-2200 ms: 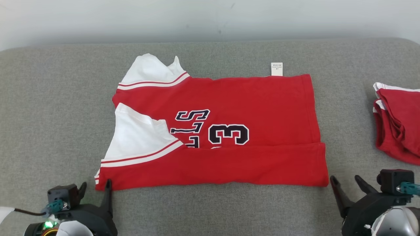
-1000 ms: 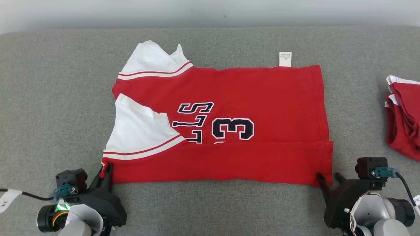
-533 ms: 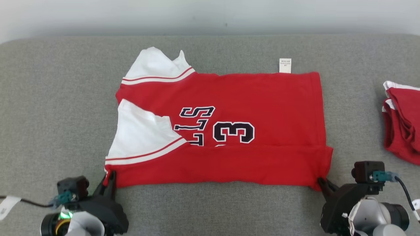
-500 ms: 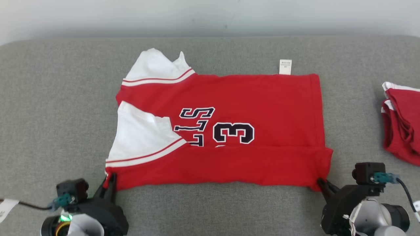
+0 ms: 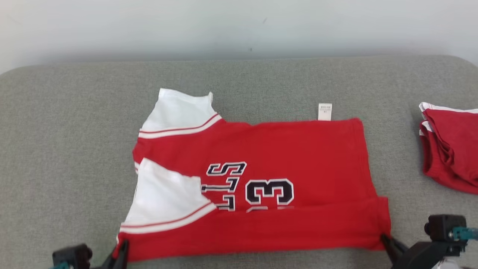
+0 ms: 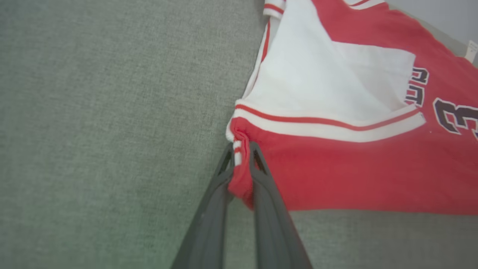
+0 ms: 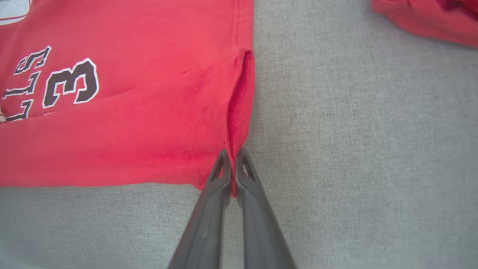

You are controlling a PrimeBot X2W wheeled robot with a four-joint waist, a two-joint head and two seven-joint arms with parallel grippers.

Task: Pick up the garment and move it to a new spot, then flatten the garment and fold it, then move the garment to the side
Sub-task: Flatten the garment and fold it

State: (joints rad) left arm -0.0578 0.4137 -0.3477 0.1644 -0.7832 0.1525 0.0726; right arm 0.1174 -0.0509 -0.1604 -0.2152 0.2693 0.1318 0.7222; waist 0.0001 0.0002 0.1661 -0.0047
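**Head view.** Red short-sleeved cotton jersey with white sleeves (image 5: 291,149) lies spread across the middle of the grey fabric-covered table (image 5: 67,130). Its lower edge is already turned up in a band over the print. My left jaws sit at its lower left corner and my right jaws at its lower right corner, both at the bottom of the frame. A second, bunched red garment (image 5: 452,149) lies well apart at the right edge.

**Left wrist view.** My left jaws are closed on a bunched pinch of red hem and white stripe trim, just below the white sleeve (image 6: 317,82).

**Right wrist view.** My right jaws are closed on the red corner, where the turned-up band ends. The bite is thin and at the very tips.

**Step in hand, as I judge it.** Dragging the part-folded jersey towards the near edge of the table.
- Keep both corners low and move them together.
- Keep the edge taut between them.
- Pull it towards the near edge of the table, away from the small white tag (image 5: 324,112).
- Go slowly, since the right pinch could slip.
- Watch that the sleeve stays tucked and the bottom layer comes along.

**Writing.** A large dark "3" with a white outline. Beside it, sideways, are the letters "S", "L", "L", part hidden by the sleeve and the fold. The print on the tag is too small to read.
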